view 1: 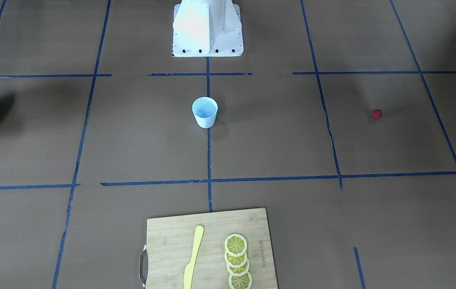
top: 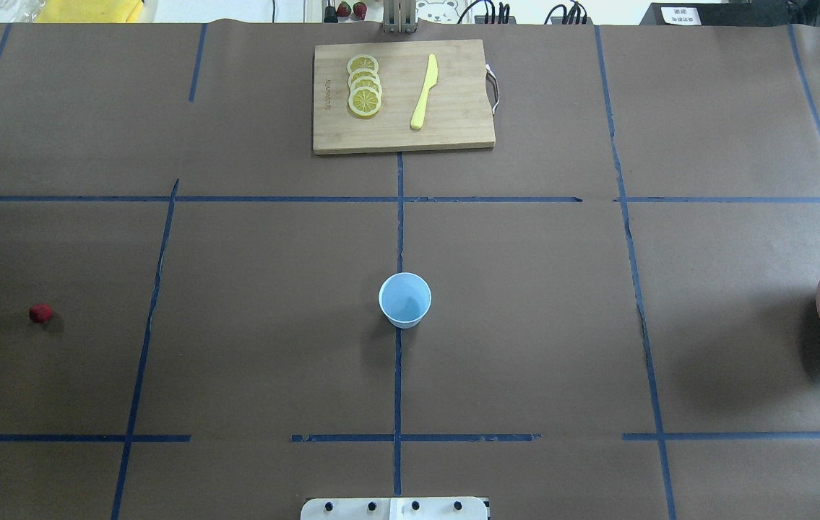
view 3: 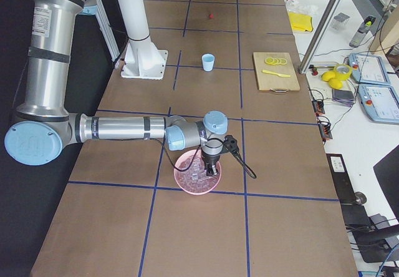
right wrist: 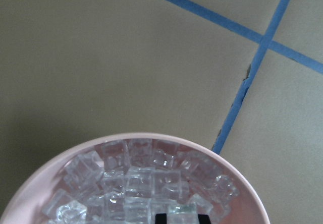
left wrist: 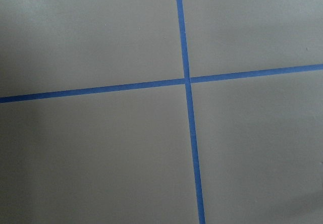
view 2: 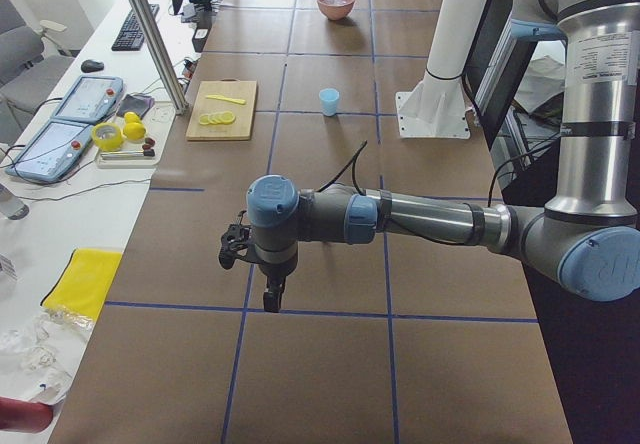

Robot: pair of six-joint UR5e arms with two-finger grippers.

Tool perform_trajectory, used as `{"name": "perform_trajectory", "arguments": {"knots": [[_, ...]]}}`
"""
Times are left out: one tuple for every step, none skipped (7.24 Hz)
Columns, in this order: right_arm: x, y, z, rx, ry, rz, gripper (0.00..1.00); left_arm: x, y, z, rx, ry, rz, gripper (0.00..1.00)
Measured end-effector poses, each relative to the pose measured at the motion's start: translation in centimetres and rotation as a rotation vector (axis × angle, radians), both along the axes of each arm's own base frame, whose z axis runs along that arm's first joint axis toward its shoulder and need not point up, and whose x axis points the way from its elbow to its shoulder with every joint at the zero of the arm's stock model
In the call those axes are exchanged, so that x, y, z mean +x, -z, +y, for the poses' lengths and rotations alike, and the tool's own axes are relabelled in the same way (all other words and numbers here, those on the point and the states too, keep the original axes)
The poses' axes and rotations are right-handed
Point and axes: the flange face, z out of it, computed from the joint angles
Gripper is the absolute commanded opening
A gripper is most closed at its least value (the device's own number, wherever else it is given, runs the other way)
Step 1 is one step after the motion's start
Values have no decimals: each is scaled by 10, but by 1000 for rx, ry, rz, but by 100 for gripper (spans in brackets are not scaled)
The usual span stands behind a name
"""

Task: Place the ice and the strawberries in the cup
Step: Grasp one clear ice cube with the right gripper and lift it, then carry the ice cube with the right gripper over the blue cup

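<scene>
Right pincer [right wrist: 182, 218] hangs in the ice [right wrist: 141, 183], tips parted, nothing clearly gripped — slick cubes may squirt free. Left pincer [view 2: 271, 302], far from the cup [top: 404, 300] — can't tell its opening.

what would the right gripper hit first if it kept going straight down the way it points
Most likely the ice. The right gripper points down over the pink bowl, and the cubes fill the bowl right beneath its tips. How much gap is left above them is unclear.
</scene>
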Motion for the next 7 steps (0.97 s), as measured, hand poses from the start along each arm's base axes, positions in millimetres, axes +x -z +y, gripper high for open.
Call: {"name": "perform_trajectory", "arguments": {"knots": [[18, 12, -4, 19, -14, -9, 0, 1, 2, 0, 2, 0, 7, 100], [29, 35, -13, 31, -31, -30, 0, 1, 2, 1, 3, 0, 10, 100], [32, 64, -25, 34, -42, -68, 0, 1, 3, 1, 3, 0, 11, 100], [29, 93, -40, 32, -49, -118, 0, 1, 2, 2, 3, 0, 12, 100], [22, 123, -56, 24, -70, -175, 0, 1, 2, 2, 1, 0, 12, 100], [6, 156, -73, 9, -100, -219, 0, 1, 0, 1, -2, 0, 13, 100], [-26, 196, -88, -16, -123, -248, 0, 1, -1, 1, -4, 0, 14, 100]]}}
